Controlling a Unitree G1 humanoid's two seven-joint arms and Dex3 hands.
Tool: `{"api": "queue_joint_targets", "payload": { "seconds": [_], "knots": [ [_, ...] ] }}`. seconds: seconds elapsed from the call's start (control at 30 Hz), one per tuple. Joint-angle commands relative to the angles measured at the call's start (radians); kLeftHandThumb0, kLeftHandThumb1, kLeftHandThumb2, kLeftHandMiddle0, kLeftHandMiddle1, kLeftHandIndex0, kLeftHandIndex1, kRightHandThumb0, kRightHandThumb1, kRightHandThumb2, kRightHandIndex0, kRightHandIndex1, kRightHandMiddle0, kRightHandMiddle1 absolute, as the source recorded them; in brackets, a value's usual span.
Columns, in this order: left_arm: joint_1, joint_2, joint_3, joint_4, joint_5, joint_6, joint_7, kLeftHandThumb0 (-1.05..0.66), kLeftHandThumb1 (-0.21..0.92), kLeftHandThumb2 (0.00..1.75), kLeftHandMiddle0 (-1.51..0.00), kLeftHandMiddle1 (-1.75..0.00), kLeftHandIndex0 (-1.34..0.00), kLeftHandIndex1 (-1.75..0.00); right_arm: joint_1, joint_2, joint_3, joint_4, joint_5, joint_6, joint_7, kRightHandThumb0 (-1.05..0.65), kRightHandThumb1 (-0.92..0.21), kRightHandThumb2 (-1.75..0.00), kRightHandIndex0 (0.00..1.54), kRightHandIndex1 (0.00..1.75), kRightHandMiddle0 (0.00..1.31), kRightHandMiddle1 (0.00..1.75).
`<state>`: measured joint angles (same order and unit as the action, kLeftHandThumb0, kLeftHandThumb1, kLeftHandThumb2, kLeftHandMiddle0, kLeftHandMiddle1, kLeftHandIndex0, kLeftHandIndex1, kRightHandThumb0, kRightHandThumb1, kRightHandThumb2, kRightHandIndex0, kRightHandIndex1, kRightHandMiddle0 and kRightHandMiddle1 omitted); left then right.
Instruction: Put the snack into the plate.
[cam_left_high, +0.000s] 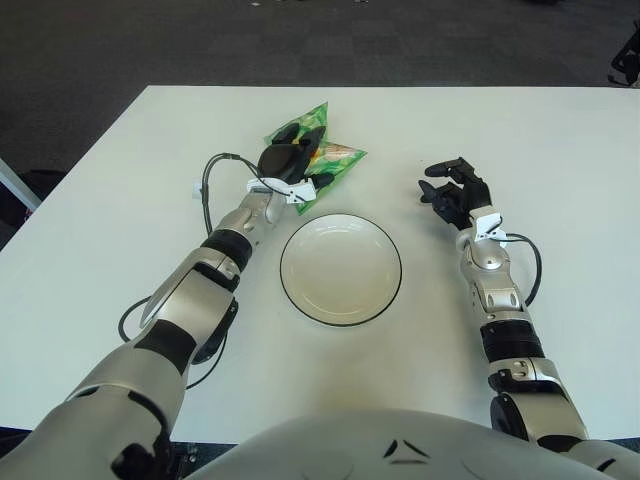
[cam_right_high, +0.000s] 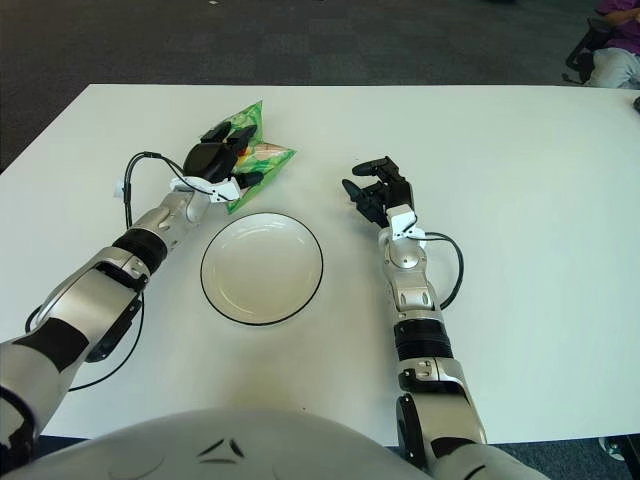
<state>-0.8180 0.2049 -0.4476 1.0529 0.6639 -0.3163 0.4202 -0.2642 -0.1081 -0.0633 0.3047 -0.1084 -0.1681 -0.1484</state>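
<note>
Left eye view: left hand (cam_left_high: 288, 158) is open over green snack (cam_left_high: 335, 162); print unreadable.

One snack, one plate, two hands on one surface.
There is one green snack bag (cam_left_high: 325, 160), one white plate (cam_left_high: 340, 268) with a dark rim, one left hand (cam_left_high: 283, 158), one right hand (cam_left_high: 452, 190), and one white surface (cam_left_high: 560, 150) that carries them.

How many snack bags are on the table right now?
1. A green snack bag lies just beyond the plate, under the left hand. The hand may cover another.
</note>
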Motion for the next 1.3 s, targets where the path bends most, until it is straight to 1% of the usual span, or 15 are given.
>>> {"api": "queue_joint_targets", "payload": {
  "seconds": [0.0,0.13,0.17,0.23,0.33,0.37,0.43,0.53,0.8,0.87,0.93,1.0,1.03,1.13,1.27],
  "knots": [
    [0.009,-0.005,0.008,0.011,-0.028,-0.004,-0.061,-0.85,0.92,0.3,-0.51,-0.05,-0.47,-0.06,-0.006,-0.007,0.0,-0.005,-0.009,0.003,0.0,-0.01,-0.92,-0.13,0.73,1.21,0.47,1.24],
    [-0.005,-0.015,0.001,0.051,-0.029,0.0,-0.066,-0.75,0.92,0.18,-0.63,-0.09,-0.56,-0.1,-0.005,-0.006,0.001,-0.007,-0.01,0.003,-0.001,-0.01,-0.92,-0.13,0.73,1.21,0.47,1.24],
    [-0.009,-0.017,-0.003,0.065,-0.024,0.002,-0.06,-0.72,0.92,0.15,-0.62,-0.18,-0.58,-0.11,-0.005,-0.006,0.001,-0.007,-0.01,0.003,-0.001,-0.01,-0.92,-0.13,0.73,1.21,0.47,1.24],
    [-0.015,-0.018,-0.013,0.087,-0.011,0.005,-0.047,-0.65,0.92,0.1,-0.48,-0.59,-0.63,-0.14,-0.004,-0.005,0.002,-0.009,-0.011,0.003,-0.002,-0.01,-0.92,-0.13,0.73,1.21,0.47,1.24],
    [-0.022,-0.018,-0.034,0.116,0.011,0.014,-0.026,-0.53,0.91,0.04,-0.35,-0.98,-0.65,-0.23,-0.003,-0.005,0.003,-0.011,-0.011,0.003,-0.003,-0.01,-0.92,-0.13,0.73,1.21,0.47,1.24],
    [-0.023,-0.018,-0.04,0.126,0.016,0.015,-0.018,-0.51,0.91,0.03,-0.34,-1.02,-0.64,-0.27,-0.002,-0.004,0.003,-0.013,-0.011,0.004,-0.004,-0.01,-0.92,-0.13,0.73,1.21,0.47,1.24],
    [-0.023,-0.017,-0.048,0.145,0.023,0.014,-0.003,-0.4,0.89,0.01,-0.28,-1.18,-0.56,-0.49,0.0,-0.003,0.003,-0.016,-0.01,0.003,-0.004,-0.01,-0.92,-0.13,0.73,1.21,0.47,1.24],
    [-0.022,-0.016,-0.055,0.172,0.028,0.012,0.024,-0.32,0.88,0.0,-0.24,-1.3,-0.49,-0.7,0.0,-0.003,0.002,-0.016,-0.009,0.001,-0.004,-0.01,-0.92,-0.13,0.73,1.21,0.47,1.24],
    [-0.025,-0.015,-0.08,0.212,0.045,0.022,0.089,-0.24,0.88,0.0,-0.18,-1.51,-0.39,-1.08,0.0,-0.004,0.0,-0.014,-0.005,-0.004,-0.002,-0.01,-0.92,-0.13,0.74,1.2,0.47,1.25],
    [-0.027,-0.016,-0.087,0.217,0.048,0.029,0.099,-0.3,0.9,0.1,-0.17,-1.56,-0.46,-1.23,0.0,-0.005,0.0,-0.013,-0.004,-0.004,-0.001,-0.01,-0.92,-0.13,0.74,1.2,0.47,1.25],
    [-0.028,-0.016,-0.094,0.221,0.051,0.036,0.108,-0.12,0.91,0.2,-0.28,-1.57,-0.48,-1.24,0.0,-0.006,-0.001,-0.013,-0.003,-0.004,0.001,-0.01,-0.92,-0.13,0.74,1.2,0.47,1.25],
    [-0.028,-0.015,-0.101,0.224,0.057,0.041,0.124,-0.06,0.91,0.24,-0.33,-1.54,-0.49,-1.27,0.0,-0.006,-0.001,-0.014,-0.001,-0.004,0.002,-0.01,-0.92,-0.13,0.74,1.19,0.47,1.25],
    [-0.028,-0.015,-0.105,0.225,0.06,0.043,0.133,-0.04,0.78,0.5,-0.35,-1.57,-0.48,-1.4,0.0,-0.006,-0.001,-0.014,-0.001,-0.003,0.003,-0.01,-0.92,-0.13,0.74,1.19,0.47,1.25],
    [-0.025,-0.011,-0.117,0.228,0.072,0.041,0.173,-0.01,0.55,0.92,-0.43,-1.6,-0.46,-1.63,-0.001,-0.006,-0.001,-0.016,0.0,0.0,0.004,-0.01,-0.92,-0.13,0.74,1.19,0.47,1.25],
    [-0.017,-0.01,-0.124,0.234,0.077,0.038,0.205,0.0,0.41,1.15,-0.51,-1.64,-0.44,-1.72,-0.001,-0.007,-0.001,-0.017,0.0,0.001,0.006,-0.01,-0.92,-0.13,0.74,1.19,0.47,1.25]
  ]
}}
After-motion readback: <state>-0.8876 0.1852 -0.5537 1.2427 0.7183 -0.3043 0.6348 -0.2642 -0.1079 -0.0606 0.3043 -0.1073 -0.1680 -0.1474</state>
